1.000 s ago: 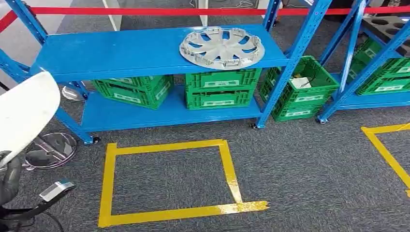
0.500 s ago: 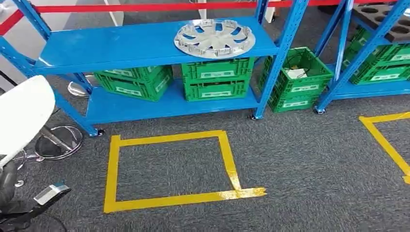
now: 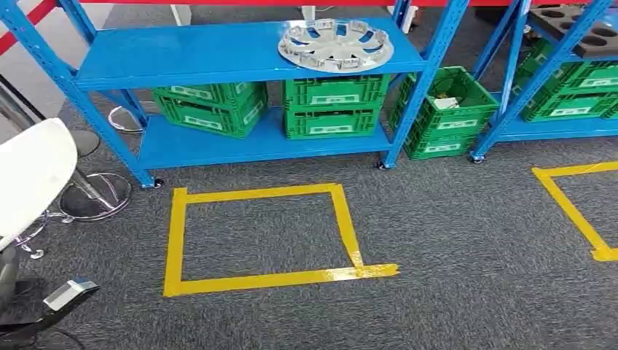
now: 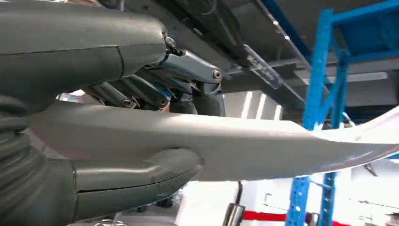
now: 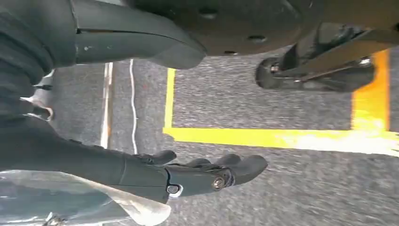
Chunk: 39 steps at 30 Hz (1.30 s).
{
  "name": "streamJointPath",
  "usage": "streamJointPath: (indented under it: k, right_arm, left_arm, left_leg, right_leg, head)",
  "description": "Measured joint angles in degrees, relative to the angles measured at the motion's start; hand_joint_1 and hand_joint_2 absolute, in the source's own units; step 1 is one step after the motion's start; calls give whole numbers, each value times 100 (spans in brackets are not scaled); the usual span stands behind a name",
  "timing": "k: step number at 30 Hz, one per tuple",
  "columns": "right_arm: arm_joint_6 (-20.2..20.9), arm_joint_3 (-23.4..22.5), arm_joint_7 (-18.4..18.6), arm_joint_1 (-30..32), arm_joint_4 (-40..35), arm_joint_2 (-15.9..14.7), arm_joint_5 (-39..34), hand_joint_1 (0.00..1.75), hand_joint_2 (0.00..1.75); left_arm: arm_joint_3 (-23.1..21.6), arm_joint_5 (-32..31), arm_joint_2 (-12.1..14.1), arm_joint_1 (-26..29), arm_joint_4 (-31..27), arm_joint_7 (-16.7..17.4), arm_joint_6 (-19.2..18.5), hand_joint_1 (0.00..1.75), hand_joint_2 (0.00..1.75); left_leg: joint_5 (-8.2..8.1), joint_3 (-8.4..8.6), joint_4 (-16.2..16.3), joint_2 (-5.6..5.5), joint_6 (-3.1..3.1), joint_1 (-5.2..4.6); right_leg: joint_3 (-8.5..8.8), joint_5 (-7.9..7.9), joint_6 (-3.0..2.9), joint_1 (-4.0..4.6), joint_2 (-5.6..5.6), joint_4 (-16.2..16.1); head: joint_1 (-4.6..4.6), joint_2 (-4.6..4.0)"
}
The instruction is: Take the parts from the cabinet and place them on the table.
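Note:
A silver wheel cover (image 3: 335, 44) lies flat on the top shelf of the blue rack (image 3: 204, 55), toward its right end. My left hand (image 4: 141, 75) grips a broad white curved part (image 4: 263, 146), thumb under it and fingers over it. That white part (image 3: 33, 179) also rises at the far left edge of the head view. My right hand (image 5: 197, 174) hangs low over the grey carpet with its fingers stretched out and nothing between them.
Green crates (image 3: 335, 106) fill the rack's lower shelf, and another crate (image 3: 444, 113) stands beside the rack on the floor. A yellow tape square (image 3: 262, 237) marks the carpet in front. A chrome stool base (image 3: 95, 197) sits at the left. A second blue rack (image 3: 561, 80) stands at the right.
The whole picture has shifted: the camera has moved, so the rack and tape square sit higher in the frame. The white part stays in my left hand.

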Motion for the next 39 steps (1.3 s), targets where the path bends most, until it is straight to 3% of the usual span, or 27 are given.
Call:
streamJointPath:
  k: [1, 2, 3, 4, 6, 7, 8, 9, 11, 12, 13, 14, 15, 17, 18, 22, 24, 27, 28, 30, 32, 33, 34, 35, 36, 37, 39]
  right_arm:
    - [-2, 0, 9, -3, 0, 4, 22, 0, 175]
    - [-4, 0, 9, -13, 0, 7, 28, 0, 175]
    - [-9, 0, 9, -30, 0, 9, 48, 0, 175]
    - [-9, 0, 9, -47, -4, 24, 59, 0, 175]
    - [-17, 0, 9, -74, -9, 52, 68, 0, 175]
    - [-17, 0, 9, -51, -13, 70, 70, 0, 175]
    - [-20, 0, 9, -42, -17, 76, 74, 0, 175]
    - [-26, 0, 11, -42, -17, 76, 76, 0, 175]
    - [-26, 0, 28, -38, -17, 76, 103, 0, 175]
    - [-26, 0, 28, -39, -17, 76, 109, 0, 175]
    - [-26, 0, 28, -38, -17, 76, 120, 0, 175]
    - [-31, 0, 28, -35, -17, 76, 122, 0, 175]
    - [-33, 0, 33, -34, -17, 76, 129, 0, 175]
    - [-35, 0, 37, -40, -17, 76, 138, 0, 175]
    - [-35, 0, 39, -43, -17, 76, 142, 0, 175]
    - [-44, 0, 44, -56, -17, 81, 142, 0, 175]
    - [-55, 0, 42, -59, -13, 76, 144, 0, 175]
    - [-59, 0, 44, -66, -7, 72, 146, 0, 175]
    - [-59, 0, 55, -51, -2, 72, 155, 0, 175]
    - [-59, 0, 61, -25, -2, 70, 159, 0, 175]
    - [-59, 0, 66, -24, 4, 66, 168, 0, 175]
    - [-57, 0, 59, -33, 2, 68, 170, 0, 175]
    - [-55, 0, 59, -48, -2, 70, 173, 0, 175]
    - [-55, 0, 57, -49, -2, 76, 173, 0, 175]
    - [-55, 0, 55, -45, -2, 79, 175, 0, 175]
    - [-55, 0, 55, -30, -2, 79, 173, 0, 175]
    - [-52, 0, 52, -31, -2, 79, 173, 0, 175]
  left_arm:
    - [11, 37, -2, 0, 11, -41, 0, 175, 175]
    - [22, 46, -7, -1, 22, -55, 0, 175, 175]
    - [39, 61, -7, -3, 33, -92, 0, 175, 175]
    - [57, 68, -9, -9, 39, -105, 0, 175, 175]
    - [83, 85, -11, -16, 70, -118, 0, 175, 175]
    - [83, 83, -11, -16, 87, -118, 0, 175, 175]
    - [83, 83, -15, -13, 111, -118, 0, 175, 175]
    - [83, 70, -15, -13, 133, -118, 0, 175, 175]
    - [81, 48, -15, -15, 184, -118, -2, 175, 175]
    - [70, 42, -17, -16, 216, -118, -2, 175, 175]
    - [63, 39, -17, -16, 238, -118, -2, 175, 175]
    - [57, 33, -17, -17, 256, -118, -2, 175, 175]
    - [46, 24, -17, -21, 273, -113, -2, 175, 175]
    - [-4, -13, -13, -48, 299, -92, -2, 175, 175]
    - [-35, -24, -9, -76, 321, -85, -2, 175, 175]
    - [-63, -28, 0, -94, 341, -83, 0, 175, 175]
    - [-81, -26, -4, -105, 347, -83, 2, 175, 175]
    - [-118, -39, -9, -110, 367, -78, 0, 175, 175]
    - [-144, -44, -9, -110, 378, -50, 0, 175, 175]
    - [-201, -57, -7, -110, 402, -2, 0, 175, 175]
    - [-269, -96, 0, -116, 420, 55, 0, 175, 175]
    - [-311, -114, 11, -129, 420, 79, 0, 175, 175]
    - [-321, -125, 15, -145, 420, 101, 0, 175, 175]
    - [-352, -131, 24, -161, 420, 107, 0, 175, 175]
    - [-365, -142, 33, -164, 420, 114, 0, 175, 175]
    - [-389, -142, 48, -167, 422, 133, 0, 175, 175]
    - [-455, -164, 77, -187, 422, 188, 0, 175, 175]
  left_leg:
    - [73, -90, 1, -2, -12, -10]
    - [135, -134, 2, -7, -29, -16]
    - [181, -170, 10, -9, -59, -32]
    - [236, -197, 28, 0, -84, -46]
    - [367, -231, 1, 16, -145, -11]
    - [417, -235, -8, 13, -197, -19]
    - [332, -268, 33, -6, -224, 4]
    - [84, -315, 189, -16, -255, 5]
    - [-562, -520, 1028, -19, -310, 32]
    - [-757, -622, 1478, -19, -329, 37]
    - [-781, -652, 1748, -19, -337, 37]
    - [-686, -565, 1734, -19, -340, 37]
    - [-517, -344, 1446, -19, -335, 40]
    - [-174, 320, 362, -24, -280, 38]
    - [-333, 453, 200, -30, -229, 24]
    - [-276, 356, 79, -26, -123, 6]
    - [-205, 345, -6, 3, -39, 73]
    - [-134, 237, -2, 6, -17, 73]
    - [-114, 209, 0, 5, -26, 74]
    - [-84, 188, 2, 2, -49, 81]
    - [-64, 189, 13, 2, -86, 99]
    - [-53, 177, 25, 1, -121, 78]
    - [-55, 139, 70, -2, -152, 52]
    - [-68, 110, 84, -3, -132, 32]
    - [-54, 101, 79, -2, 4, 29]
    - [1, 95, 81, -7, 91, 20]
    - [30, 94, 61, -11, 99, 27]
  right_leg:
    - [316, 206, -39, 6, 3, -377]
    - [692, 214, -88, 19, 5, -869]
    - [1107, 13, -133, 43, 3, -1432]
    - [1430, -170, -133, 48, 4, -1974]
    - [1326, -198, -138, 75, 13, -2025]
    - [1298, -140, -186, 66, 10, -2043]
    - [1275, -78, -225, 32, -14, -2051]
    - [1237, -42, -280, 40, -20, -2046]
    - [1162, 24, -324, 57, -54, -2040]
    - [1111, 57, -325, 64, -57, -2024]
    - [1053, 80, -318, 67, -55, -1992]
    - [995, 91, -315, 67, -55, -1948]
    - [985, 95, -309, 66, -52, -1896]
    - [934, 93, -297, 67, -45, -1786]
    - [855, 98, -271, 79, -52, -1760]
    - [771, 166, -147, 98, -45, -1719]
    - [635, -59, -80, 110, 6, -1513]
    - [40, -675, -1, 63, 15, -203]
    - [-99, -743, 15, 55, 14, 97]
    - [47, -464, 32, 36, 14, -172]
    - [651, 114, 38, 4, 12, -1352]
    - [809, 79, 56, -1, 20, -1689]
    - [816, 76, 8, 12, 45, -1784]
    - [812, 110, -45, -16, 43, -1779]
    - [820, 116, -50, -6, 39, -1773]
    - [802, 138, -77, 6, 37, -1773]
    - [802, 153, -102, 22, 37, -1766]
  head:
    - [4, 0]
    - [4, 0]
    - [0, 2]
    - [-2, 0]
    - [2, 0]
    - [4, 0]
    - [2, 0]
    - [-13, 0]
    - [-22, 0]
    - [-28, 0]
    - [-22, 0]
    - [-28, 0]
    - [-28, 0]
    - [-26, 0]
    - [-24, 0]
    - [-17, 0]
    - [10, 0]
    - [31, 0]
    - [35, 0]
    - [35, 0]
    - [33, 0]
    - [37, 0]
    - [44, 0]
    - [24, 0]
    - [26, 0]
    - [24, 0]
    - [13, 0]
